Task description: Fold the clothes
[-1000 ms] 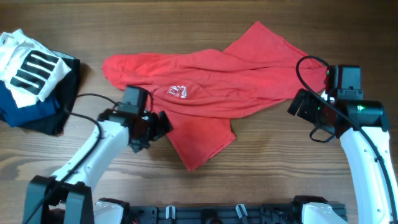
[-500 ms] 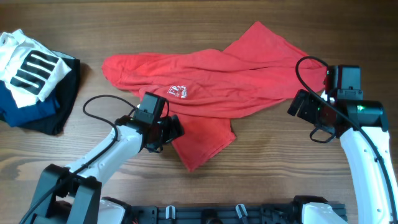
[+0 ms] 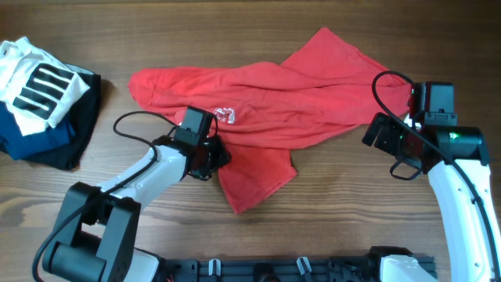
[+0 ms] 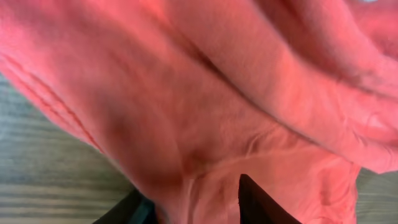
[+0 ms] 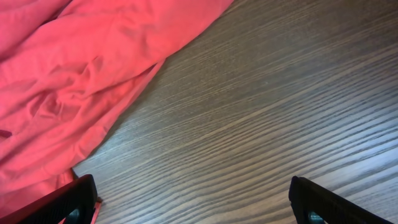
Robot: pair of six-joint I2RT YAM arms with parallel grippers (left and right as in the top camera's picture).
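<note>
Starting nearest you: the lower flap (image 3: 254, 182) of the red T-shirt (image 3: 266, 94) hangs toward the base, and the left gripper (image 3: 215, 154) sits right on that flap's left edge, where it meets the main body of the shirt.

- Left wrist view: cloth fills the frame and is bunched between the two fingers (image 4: 261, 199), which stand partway together. Cloth is in the gap. I cannot tell whether it is actually clamped or just resting there, so check before you lift.
- Right gripper (image 3: 376, 135): fingers spread wide, holding nothing. Only bare table (image 3: 329, 211) lies between them, and the shirt's hem is just beside one finger, at the garment's right end.

Further out, the shirt's long axis runs left to right across the table and climbs slightly to the right, ending in a far corner (image 3: 325, 37) on the right side. The white lettering (image 3: 224, 115) faces up, just beyond the left gripper.

My read: the left arm is the nearer one for the flap, and the right arm for the right end. The next move depends on pulling along that left-right axis to flatten the shirt before any fold.

The striped white garment (image 3: 39, 82) on its dark pile sits far left, well apart from the shirt.
</note>
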